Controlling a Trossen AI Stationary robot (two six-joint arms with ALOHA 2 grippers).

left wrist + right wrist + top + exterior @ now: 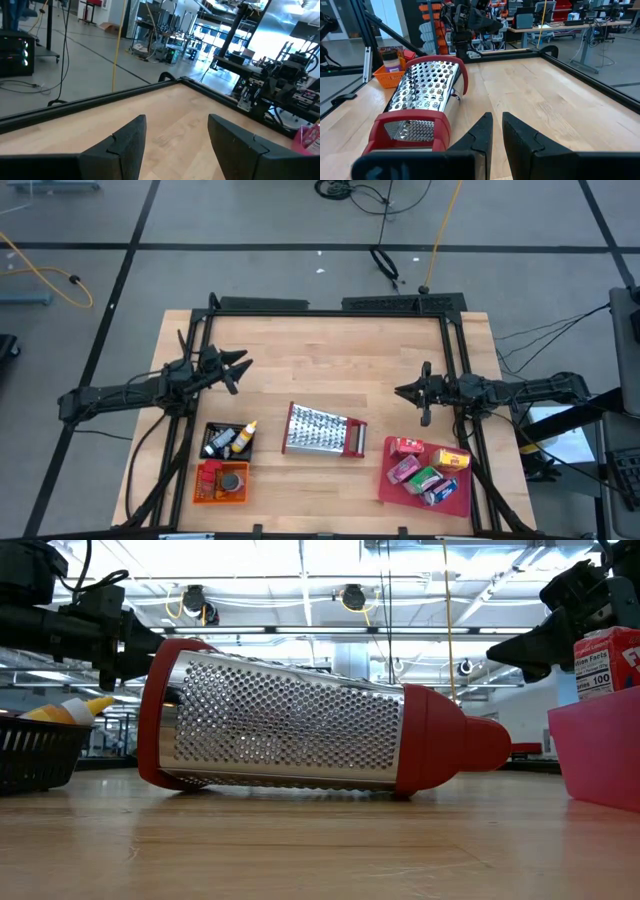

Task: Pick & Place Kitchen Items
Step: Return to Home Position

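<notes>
The kitchen items lie in three places. Red (405, 445), yellow (452, 458), pink (403, 470), green (425, 480) and blue (440, 493) boxes lie on the flat red tray (465, 505) at the near right. Small bottles (232, 438) lie in a black basket (212, 428). A dark round jar (232, 480) sits in an orange basket (205, 492). My left gripper (238, 373) is open and empty above the table's left part. My right gripper (402, 392) is shut and empty above the right part, just beyond the tray.
The steel grater with a red end (325, 430) lies on its side in the near middle, between the baskets and the tray; it fills the low view (290, 725). A black frame (330, 308) borders the table. Bare wood lies in the far middle.
</notes>
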